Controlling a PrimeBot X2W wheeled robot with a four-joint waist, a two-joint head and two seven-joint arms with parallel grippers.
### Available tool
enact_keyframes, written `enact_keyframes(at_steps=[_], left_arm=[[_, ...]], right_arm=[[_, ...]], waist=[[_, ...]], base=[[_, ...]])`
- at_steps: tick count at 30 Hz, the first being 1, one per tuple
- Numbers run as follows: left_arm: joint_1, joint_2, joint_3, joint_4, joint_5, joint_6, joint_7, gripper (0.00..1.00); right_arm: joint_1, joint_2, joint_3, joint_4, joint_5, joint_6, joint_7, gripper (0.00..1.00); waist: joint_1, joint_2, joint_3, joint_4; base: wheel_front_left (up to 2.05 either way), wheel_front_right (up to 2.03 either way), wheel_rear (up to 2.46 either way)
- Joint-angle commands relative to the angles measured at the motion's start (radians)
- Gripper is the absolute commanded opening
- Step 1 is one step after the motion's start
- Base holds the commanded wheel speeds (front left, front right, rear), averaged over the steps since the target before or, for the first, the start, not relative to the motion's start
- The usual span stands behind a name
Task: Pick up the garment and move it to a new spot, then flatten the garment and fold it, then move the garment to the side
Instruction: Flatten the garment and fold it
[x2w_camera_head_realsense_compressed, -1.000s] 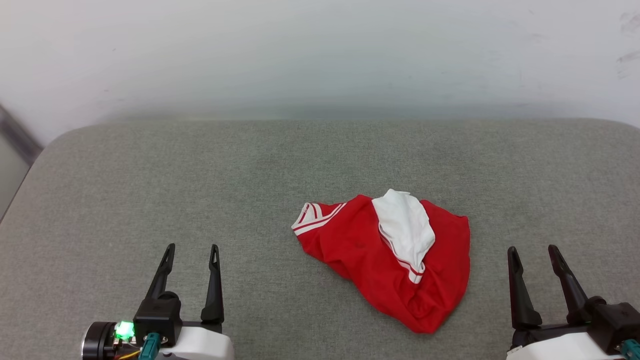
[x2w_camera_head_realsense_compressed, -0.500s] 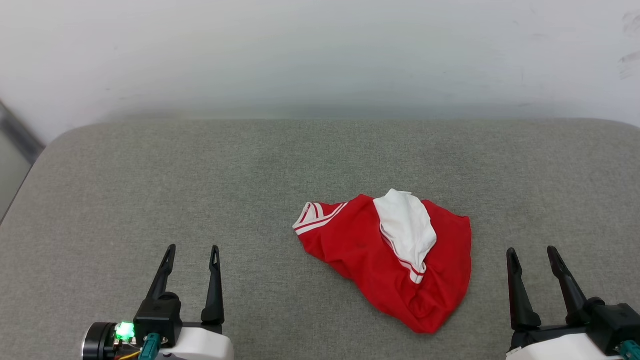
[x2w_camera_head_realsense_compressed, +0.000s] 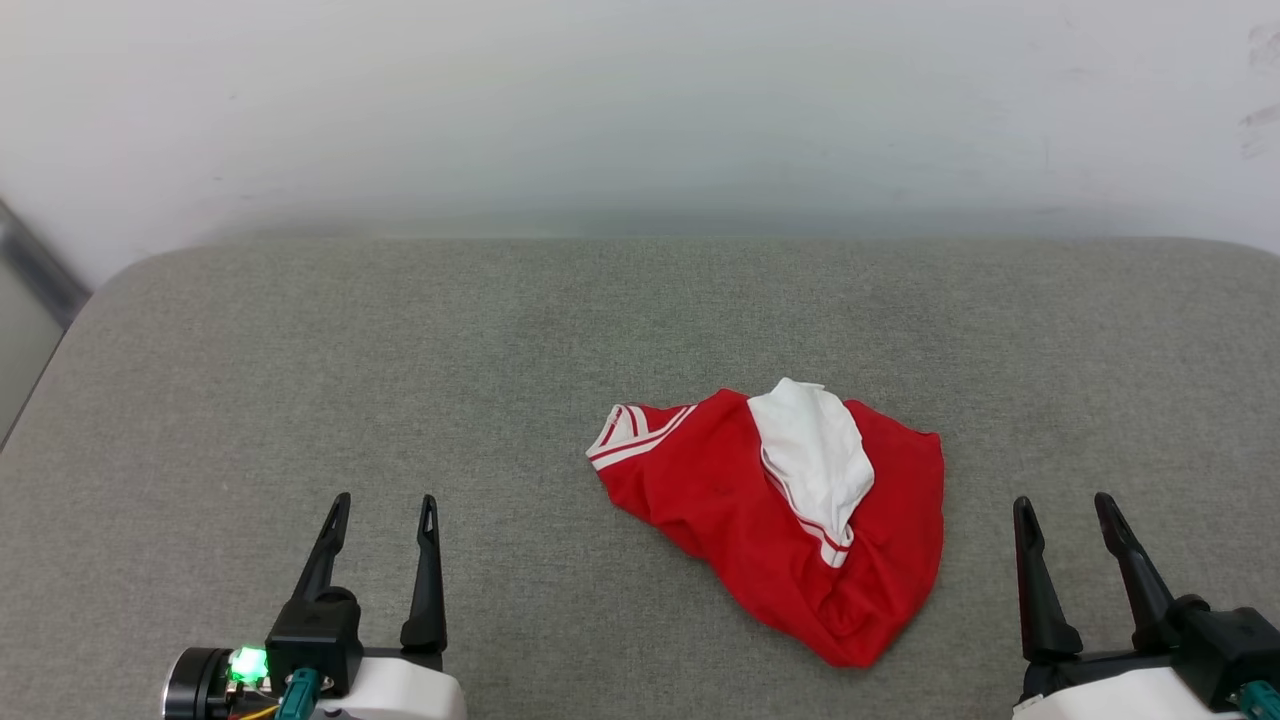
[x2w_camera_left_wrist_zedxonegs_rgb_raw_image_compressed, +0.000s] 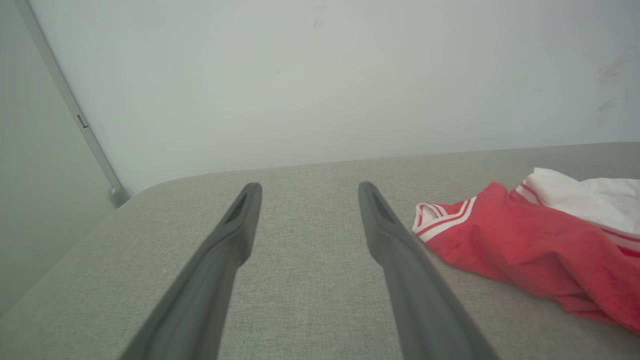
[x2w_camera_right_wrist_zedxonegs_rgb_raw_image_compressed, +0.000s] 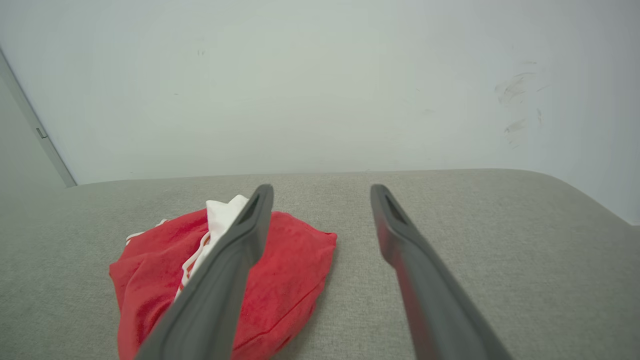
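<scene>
garment | red/white jersey | crumpled heap | mid-cushion

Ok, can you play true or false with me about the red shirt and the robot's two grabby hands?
1. The crumpled red jersey shirt lies on the grey fabric surface. True.
2. The left gripper, with its two long dark fingers, is holding the shirt. False: it is open and apart from the shirt.
3. The right gripper is open. True.
4. The shirt is folded flat and neat. False: it is bunched up, with a white sleeve lying on top.
5. The shirt lies closer to the right gripper than to the left gripper. True.
</scene>
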Motion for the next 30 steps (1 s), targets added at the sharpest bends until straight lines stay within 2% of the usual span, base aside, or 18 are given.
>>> enact_keyframes(at_steps=[1,5,10,15,19,22,24,29,30], left_arm=[[0.011,-0.002,0.005,0.002,0.004,-0.004,-0.003,1.0],[-0.012,-0.003,0.01,-0.004,-0.002,-0.014,-0.003,1.0],[-0.099,0.022,0.019,-0.005,-0.016,-0.066,-0.003,1.0],[-0.268,0.063,0.017,0.035,-0.027,-0.137,-0.002,1.0],[-0.431,0.111,-0.017,0.137,-0.039,-0.178,-0.002,1.0],[-0.557,0.143,-0.072,0.212,-0.056,-0.193,0.049,1.0],[-0.633,0.164,-0.116,0.252,-0.078,-0.197,0.122,1.0],[-0.817,0.226,-0.299,0.308,-0.261,-0.197,0.371,1.0],[-0.817,0.226,-0.299,0.308,-0.261,-0.197,0.371,1.0]], right_arm=[[0.008,0.002,0.0,-0.001,-0.002,0.0,-0.002,1.0],[0.006,0.002,-0.001,-0.001,-0.002,0.0,-0.002,1.0],[-0.005,0.002,-0.003,-0.003,-0.005,0.0,-0.002,1.0],[-0.025,0.002,0.001,-0.008,-0.011,0.0,-0.002,1.0],[-0.042,0.002,0.008,-0.011,-0.019,0.0,-0.002,1.0],[-0.055,0.002,0.006,-0.012,-0.022,0.0,-0.002,1.0],[-0.061,0.002,0.005,-0.012,-0.022,0.0,-0.002,1.0],[-0.082,0.002,0.007,-0.015,-0.02,0.0,-0.002,1.0],[-0.082,0.002,0.007,-0.015,-0.02,0.0,-0.002,1.0]], waist=[[0.0,0.0,0.001,0.0],[0.0,0.0,0.003,0.001],[0.0,0.0,0.014,0.008],[0.0,0.0,0.04,0.008],[0.0,0.0,0.066,-0.003],[0.0,0.0,0.087,-0.017],[0.0,0.0,0.104,-0.027],[0.0,0.0,0.147,-0.054],[0.0,0.0,0.147,-0.054]], base=[[0.0,0.0,0.0],[0.0,0.0,0.0],[0.0,0.0,0.0],[0.0,0.0,0.0],[0.0,0.0,0.0],[0.0,0.0,0.0],[0.0,0.0,0.0],[0.0,0.0,0.0],[0.0,0.0,0.0]])
